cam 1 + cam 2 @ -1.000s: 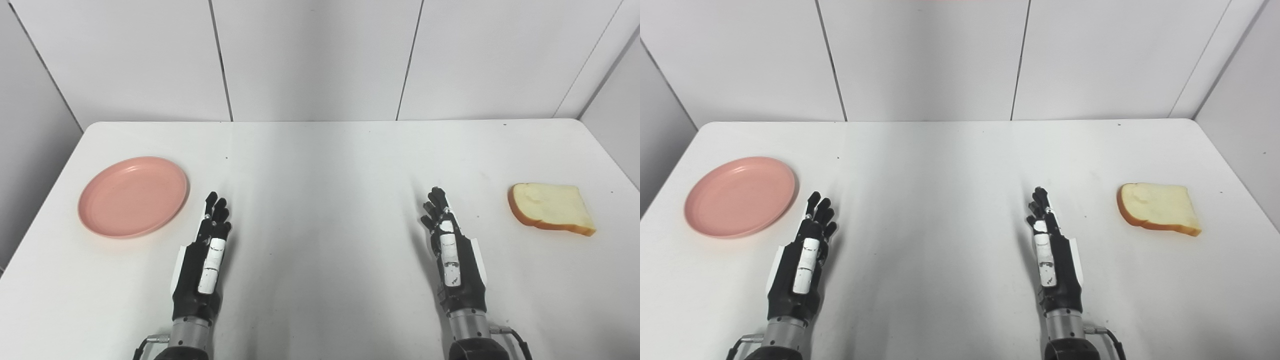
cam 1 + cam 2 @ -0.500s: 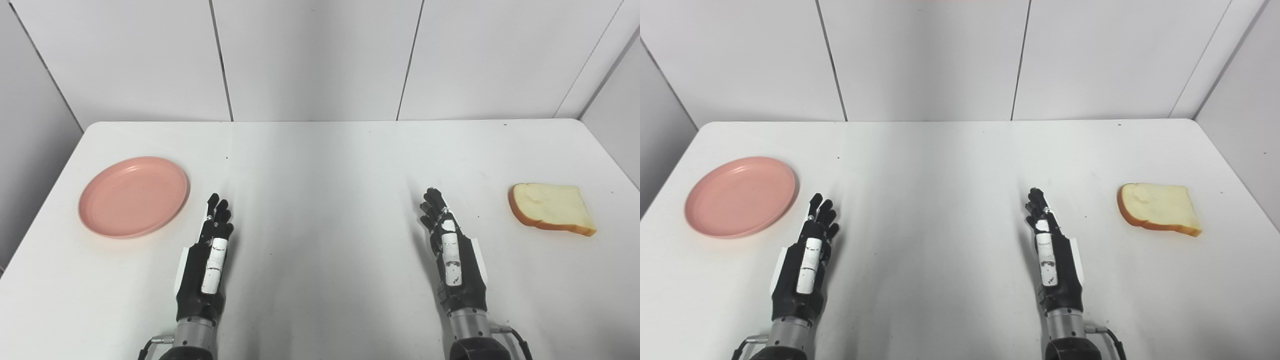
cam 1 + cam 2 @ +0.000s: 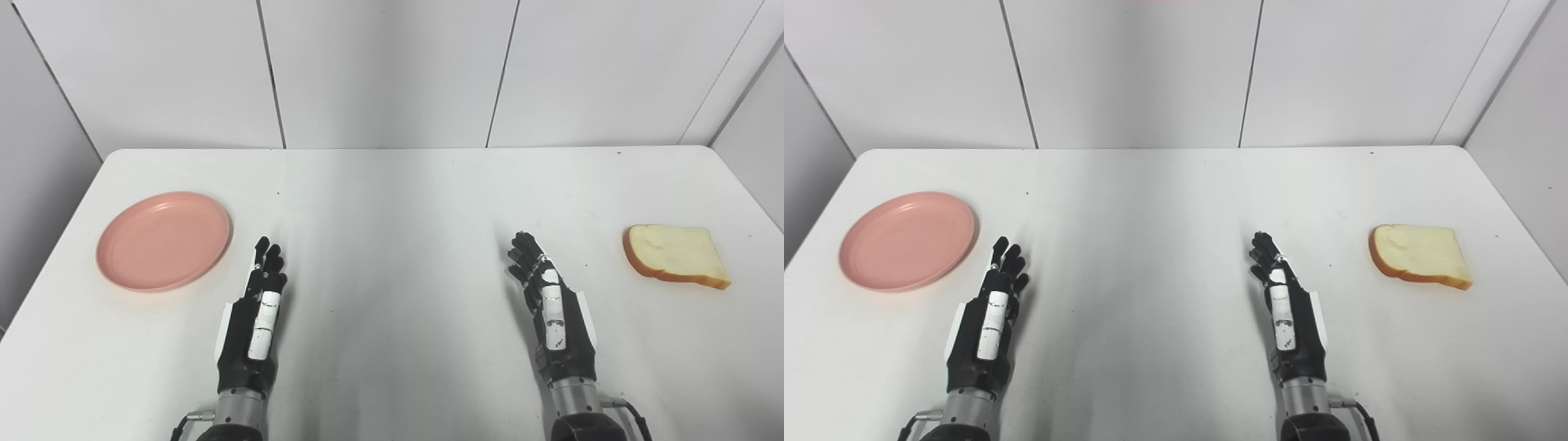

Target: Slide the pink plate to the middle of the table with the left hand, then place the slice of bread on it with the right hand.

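Note:
The pink plate (image 3: 163, 239) lies flat at the table's left side with nothing on it. A slice of bread (image 3: 675, 255) with a brown crust lies at the far right. My left hand (image 3: 256, 315) is held edge-up just right of the plate and nearer me, fingers stretched forward, open and holding nothing. A small gap separates it from the plate's rim. My right hand (image 3: 548, 306) stands the same way, open, well left of the bread and apart from it.
The white table (image 3: 392, 196) ends at a white panelled wall behind. Its left and right edges run close to the plate and the bread. Bare tabletop lies between my two hands.
My right hand has drifted slightly left, away from the bread. My left hand has shifted a little to the right. Plate and bread have not moved.

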Controlling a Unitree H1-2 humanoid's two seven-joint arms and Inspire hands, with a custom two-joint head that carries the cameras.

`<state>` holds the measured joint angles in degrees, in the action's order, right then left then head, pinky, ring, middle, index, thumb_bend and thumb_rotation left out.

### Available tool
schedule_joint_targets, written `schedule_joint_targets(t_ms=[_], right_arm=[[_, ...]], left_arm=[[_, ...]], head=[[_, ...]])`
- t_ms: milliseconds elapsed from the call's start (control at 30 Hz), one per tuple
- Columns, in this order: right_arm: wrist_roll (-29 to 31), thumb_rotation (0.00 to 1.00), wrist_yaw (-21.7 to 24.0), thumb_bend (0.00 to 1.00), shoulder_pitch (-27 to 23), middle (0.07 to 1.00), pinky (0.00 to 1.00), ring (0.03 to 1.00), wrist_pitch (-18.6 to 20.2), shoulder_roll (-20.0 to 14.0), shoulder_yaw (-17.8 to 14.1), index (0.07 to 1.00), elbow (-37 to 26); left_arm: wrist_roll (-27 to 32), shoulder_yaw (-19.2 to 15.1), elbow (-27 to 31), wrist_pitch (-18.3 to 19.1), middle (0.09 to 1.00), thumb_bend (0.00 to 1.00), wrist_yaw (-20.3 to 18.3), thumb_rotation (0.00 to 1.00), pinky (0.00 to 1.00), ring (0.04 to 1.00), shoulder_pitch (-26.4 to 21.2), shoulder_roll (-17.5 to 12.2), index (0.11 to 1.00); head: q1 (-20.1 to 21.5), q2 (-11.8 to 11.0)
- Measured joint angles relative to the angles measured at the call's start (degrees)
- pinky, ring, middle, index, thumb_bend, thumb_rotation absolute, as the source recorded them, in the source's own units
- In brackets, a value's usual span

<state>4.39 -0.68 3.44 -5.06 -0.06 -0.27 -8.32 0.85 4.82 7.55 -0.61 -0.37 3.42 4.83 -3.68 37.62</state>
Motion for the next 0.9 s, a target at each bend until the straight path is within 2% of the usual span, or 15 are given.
schedule_joint_targets(t_ms=[367,533,567,633,700,767,800,900], right_arm=[[2.53,1.00,0.23,0.71,-0.47,0.881,0.92,0.897,-0.01,-1.13,-0.50,0.842,0.80],[3.34,1.00,0.27,0.71,-0.68,0.891,0.92,0.900,-0.02,-1.57,-0.53,0.840,1.13],[3.37,1.00,0.27,0.71,-0.69,0.896,0.92,0.905,-0.03,-1.63,-0.53,0.844,1.22],[3.33,1.00,0.31,0.72,-0.74,0.898,0.92,0.906,-0.08,-1.89,-0.51,0.848,1.63],[3.35,1.00,0.47,0.71,-1.11,0.905,0.91,0.912,-0.29,-2.31,-0.55,0.859,2.25],[3.55,1.00,1.36,0.71,-1.83,0.914,0.92,0.919,-1.14,-2.95,-0.68,0.866,3.46],[3.73,1.00,1.70,0.71,-2.30,0.919,0.92,0.924,-1.59,-3.28,-0.83,0.870,4.10],[4.35,1.00,2.28,0.70,-3.97,0.924,0.93,0.931,-3.44,-4.01,-1.76,0.870,6.41]], left_arm=[[-1.10,0.57,-0.82,0.02,1.000,0.74,0.55,0.86,1.00,1.000,-0.28,0.59,1.000],[-1.12,0.77,-1.72,-0.43,1.000,0.73,0.61,0.85,1.00,1.000,-0.40,0.79,1.000],[-1.13,0.80,-2.28,-0.89,1.000,0.73,0.61,0.85,1.00,1.000,-0.44,0.81,1.000],[-1.38,0.86,-2.95,-1.59,1.000,0.72,0.61,0.85,1.00,1.000,-0.67,0.85,1.000],[-2.22,1.03,-3.64,-2.19,1.000,0.72,0.65,0.86,1.00,1.000,-1.03,0.92,1.000],[-3.32,1.28,-4.86,-3.78,1.000,0.74,0.83,0.87,1.00,1.000,-1.83,1.06,1.000],[-3.62,1.35,-5.64,-4.40,1.000,0.74,1.10,0.87,1.00,1.000,-2.42,1.27,1.000],[-4.45,1.36,-8.38,-7.17,1.000,0.75,1.85,0.88,1.00,1.000,-4.19,2.22,1.000]], head=[[-1.59,-0.70],[-2.91,-1.85],[-3.78,-2.63],[-3.79,-2.64],[-6.59,-5.09],[-6.60,-5.10],[-8.17,-7.10],[-9.23,-8.78]])
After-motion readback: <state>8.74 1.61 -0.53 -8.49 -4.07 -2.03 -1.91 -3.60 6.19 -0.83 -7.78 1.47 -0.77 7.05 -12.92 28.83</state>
